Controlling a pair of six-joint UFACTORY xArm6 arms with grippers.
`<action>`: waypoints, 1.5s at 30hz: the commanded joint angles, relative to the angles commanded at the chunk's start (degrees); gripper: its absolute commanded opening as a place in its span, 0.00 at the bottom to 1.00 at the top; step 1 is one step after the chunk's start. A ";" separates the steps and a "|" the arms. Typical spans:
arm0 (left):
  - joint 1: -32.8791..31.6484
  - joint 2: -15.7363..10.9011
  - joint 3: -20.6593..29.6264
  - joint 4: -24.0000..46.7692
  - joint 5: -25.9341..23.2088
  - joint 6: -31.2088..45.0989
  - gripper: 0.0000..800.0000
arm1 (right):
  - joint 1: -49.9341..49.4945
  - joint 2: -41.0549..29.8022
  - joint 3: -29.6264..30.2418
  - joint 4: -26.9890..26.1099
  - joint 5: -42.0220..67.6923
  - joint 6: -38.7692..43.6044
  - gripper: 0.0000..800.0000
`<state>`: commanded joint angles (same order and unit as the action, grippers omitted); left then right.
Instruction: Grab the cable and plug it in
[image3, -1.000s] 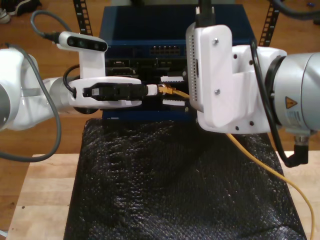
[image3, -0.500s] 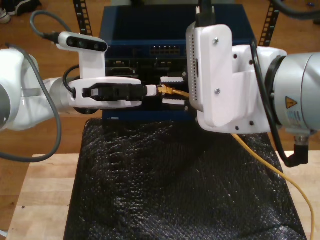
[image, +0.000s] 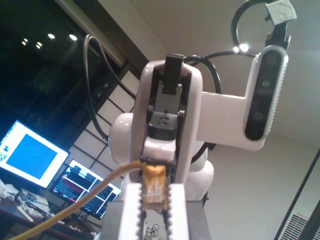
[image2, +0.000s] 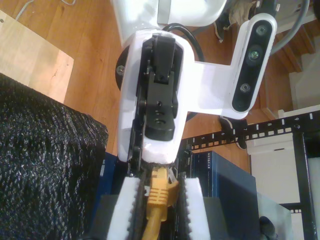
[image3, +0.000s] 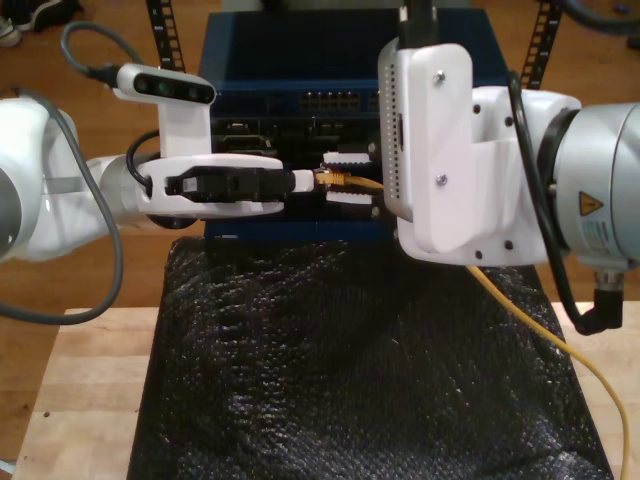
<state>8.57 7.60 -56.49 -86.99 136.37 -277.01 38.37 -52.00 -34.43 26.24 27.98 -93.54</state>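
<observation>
The yellow-orange cable stretches between my two grippers in front of the blue rack unit. My first gripper, on the arm at the exterior view's left, is shut on the pale plug at the cable's end. My second gripper, on the arm at the exterior view's right, has its serrated fingers closed on the yellow boot just behind the plug. In the first wrist view the cable leaves the plug in a curve. The two grippers stand tip to tip.
A black padded mat covers the wooden table below the arms. A row of ports shows on the rack unit's front, behind the grippers. The slack cable trails off past the mat at the exterior view's right.
The second arm has shifted slightly toward the exterior view's right. The cable behind the plug now runs straighter. The first arm has not moved.
</observation>
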 joint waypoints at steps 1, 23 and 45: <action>0.00 -0.09 0.00 0.00 0.00 0.00 0.02 | 0.00 0.00 0.00 0.00 0.00 0.00 0.23; -0.26 0.88 0.35 -0.09 1.41 0.35 0.70 | 0.00 -0.35 0.35 0.09 0.00 0.18 0.00; 15.30 0.09 -11.43 5.45 -11.16 1.58 1.00 | -6.95 9.58 -8.26 -0.18 14.77 14.24 0.00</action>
<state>23.87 7.69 -67.92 -81.54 125.21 -275.43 31.43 -42.42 -42.69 26.07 42.75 -79.30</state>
